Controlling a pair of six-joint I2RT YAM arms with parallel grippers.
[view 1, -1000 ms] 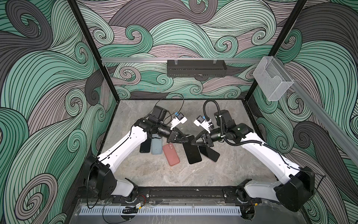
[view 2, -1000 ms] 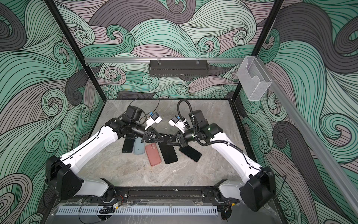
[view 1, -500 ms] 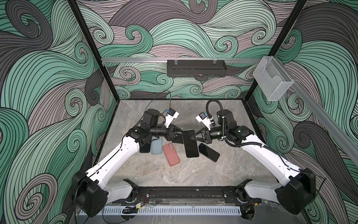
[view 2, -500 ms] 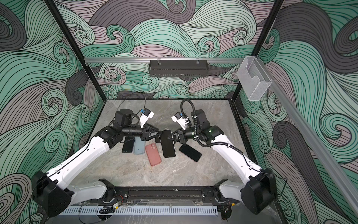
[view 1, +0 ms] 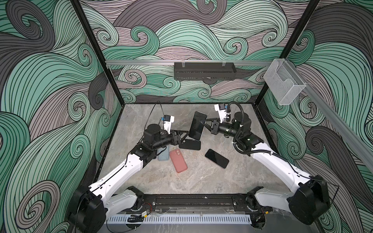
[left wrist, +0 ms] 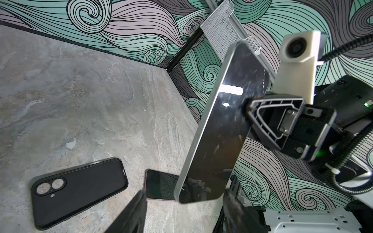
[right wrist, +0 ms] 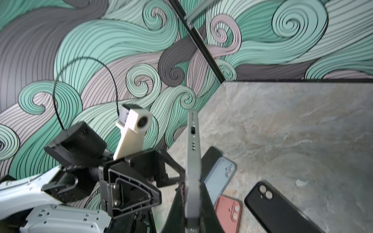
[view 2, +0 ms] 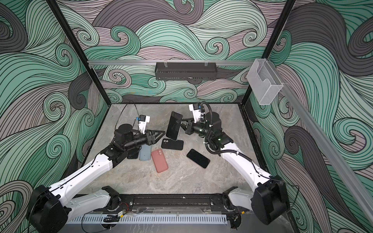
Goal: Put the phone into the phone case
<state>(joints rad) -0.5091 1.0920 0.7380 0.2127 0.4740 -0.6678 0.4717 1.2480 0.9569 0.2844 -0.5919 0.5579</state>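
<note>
The right gripper point(view 1: 205, 125) pinches the phone point(view 1: 197, 125) across its glossy faces near mid-length and holds it on end in the air, high above the black case point(view 1: 189, 144) lying flat on the table point(view 1: 201, 181). The left gripper point(view 1: 184, 135) is empty, with its jaws wide apart, and sits close beside the phone's lower end. With only one narrow pinch on smooth glass, the phone may pivot or slip if the left fingers point(left wrist: 133, 213) brush it. The case lies loose, so pressing down on one corner could skate it toward the pink case point(view 1: 178, 160). I cannot tell whether its cavity faces up; if it does not, the phone cannot seat.
</note>
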